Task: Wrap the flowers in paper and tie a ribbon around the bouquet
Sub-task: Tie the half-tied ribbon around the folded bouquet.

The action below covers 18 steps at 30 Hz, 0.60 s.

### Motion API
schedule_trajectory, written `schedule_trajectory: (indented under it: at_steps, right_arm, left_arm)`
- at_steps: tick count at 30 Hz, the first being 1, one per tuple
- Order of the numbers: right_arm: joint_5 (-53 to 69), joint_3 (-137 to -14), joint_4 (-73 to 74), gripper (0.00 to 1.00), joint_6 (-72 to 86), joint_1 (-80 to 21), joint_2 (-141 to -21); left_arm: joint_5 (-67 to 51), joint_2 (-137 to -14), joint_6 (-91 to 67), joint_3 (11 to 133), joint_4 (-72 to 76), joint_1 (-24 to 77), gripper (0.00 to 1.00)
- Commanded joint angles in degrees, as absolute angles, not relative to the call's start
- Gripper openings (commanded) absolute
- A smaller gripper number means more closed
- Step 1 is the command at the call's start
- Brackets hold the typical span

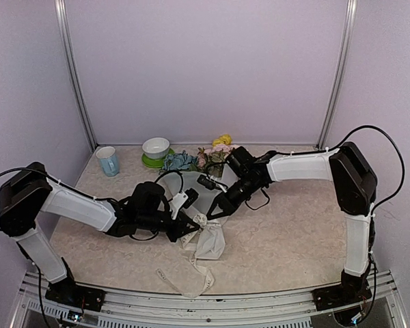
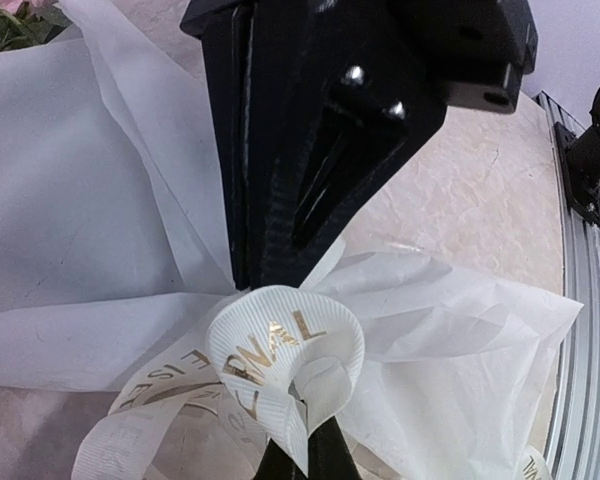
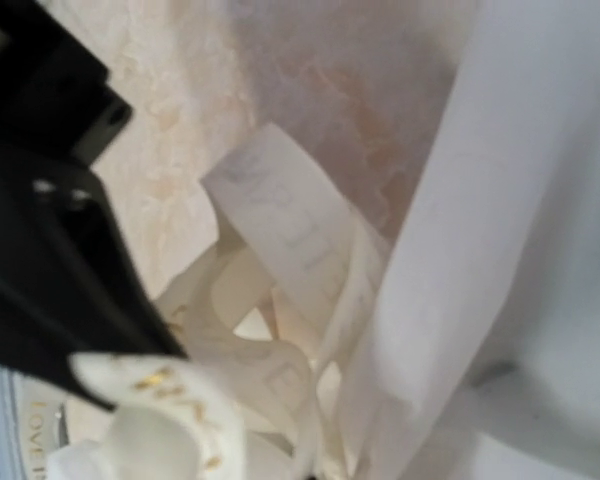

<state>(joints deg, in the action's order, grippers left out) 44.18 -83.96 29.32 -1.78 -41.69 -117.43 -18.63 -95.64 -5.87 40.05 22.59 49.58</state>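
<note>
The bouquet (image 2: 80, 200) lies on the bench (image 1: 294, 232) near its middle. The flowers (image 1: 191, 160) point toward 12 o'clock, showing pink, yellow and blue-teal heads above the wrap. The paper (image 1: 212, 242) narrows to a gathered neck and then flares out again toward 5 o'clock as a loose crumpled tail. The ribbon (image 2: 270, 345) is at that neck, a cream strip with gold lettering curled into a small loop. More of it trails across the bench toward 6 o'clock, near the front rail. The left gripper (image 1: 193, 222) reaches in from 9 o'clock. Its jaws are pressed together on the ribbon, and in the left wrist view the loop rises straight off their black tip. The right gripper (image 1: 215, 208) comes down from 2 o'clock, and its jaws are also pressed together. Their tips are buried where the loop meets the bunched paper, just beside the left gripper's tip. I cannot tell whether ribbon, paper or nothing lies between them. The right wrist view is blurred, showing only folds of white paper, a length of ribbon and the left gripper's dark body at 9 o'clock. At 10 o'clock from the bouquet, well apart from it, a pale blue cup (image 1: 108, 162) stands upright. A white bowl (image 1: 156, 146) sits on a green saucer (image 1: 149, 163) at 11 o'clock, just beside the blue blooms.
</note>
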Motion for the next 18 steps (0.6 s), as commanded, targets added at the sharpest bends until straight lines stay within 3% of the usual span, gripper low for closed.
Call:
schedule_trajectory:
  at_steps: [1, 14, 18]
  right_arm:
    - [49.1, -85.4, 28.0, 0.00, -0.4, -40.2, -113.9]
    - [54.5, -79.4, 18.0, 0.00, 7.4, -40.2, -111.4]
    - [55.6, -78.1, 17.5, 0.00, 8.2, -40.2, -111.4]
  left_arm:
    - [-19.3, -96.8, -3.7, 42.4, 19.1, 49.1, 0.00]
    - [-18.1, -100.7, -2.4, 48.3, 14.7, 49.1, 0.00]
    - [-17.9, -100.8, -3.9, 48.5, 19.2, 49.1, 0.00]
